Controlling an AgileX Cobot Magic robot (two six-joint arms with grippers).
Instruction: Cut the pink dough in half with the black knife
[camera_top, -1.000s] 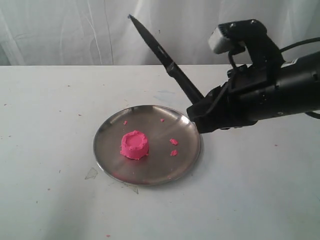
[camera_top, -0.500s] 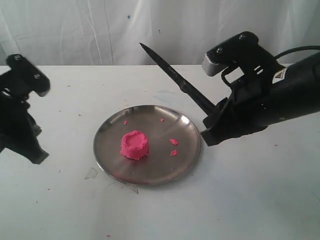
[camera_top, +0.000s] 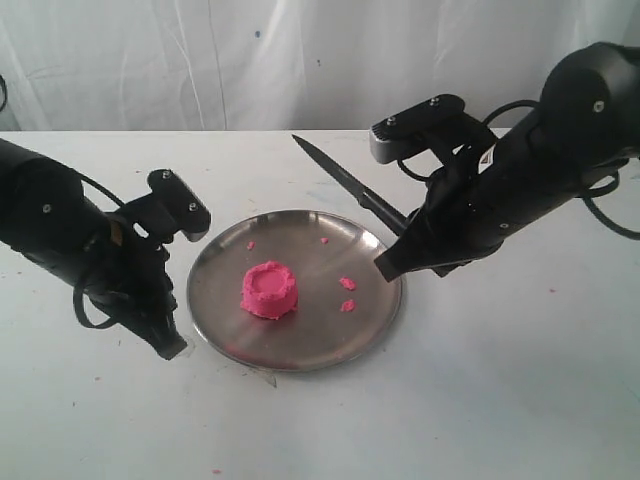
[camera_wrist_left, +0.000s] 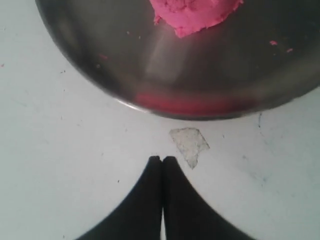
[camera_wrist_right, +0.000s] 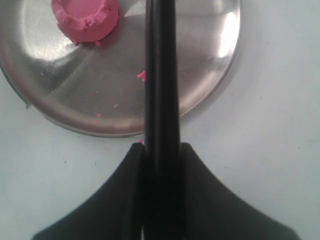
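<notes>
The pink dough (camera_top: 269, 290) sits whole on the steel plate (camera_top: 320, 345), a little toward the plate's left side, near the middle of the bench. The right gripper (camera_top: 400, 252) hangs over the plate's right rim with its fingers clamped around the handle of the black knife (camera_top: 345, 185). From that gripper the dough lies toward the bench's left edge and slightly toward the front edge, with bare plate and a few pink crumbs (camera_top: 347, 293) in between.

The knife's long axis runs from the gripper up toward the back-left of the bench, tip raised and pointing away toward the back edge, so the blade passes behind the dough and not over it. In the right wrist view the knife (camera_wrist_right: 160, 100) crosses the plate with the dough (camera_wrist_right: 85, 19) off to one side of the blade line. The coming move probably calls for shifting the blade sideways over the lump's middle and tipping it down.

The left gripper (camera_wrist_left: 162, 161) is pressed closed and empty, just beside the plate's front-left rim, nearer the dough than the right one is
</notes>
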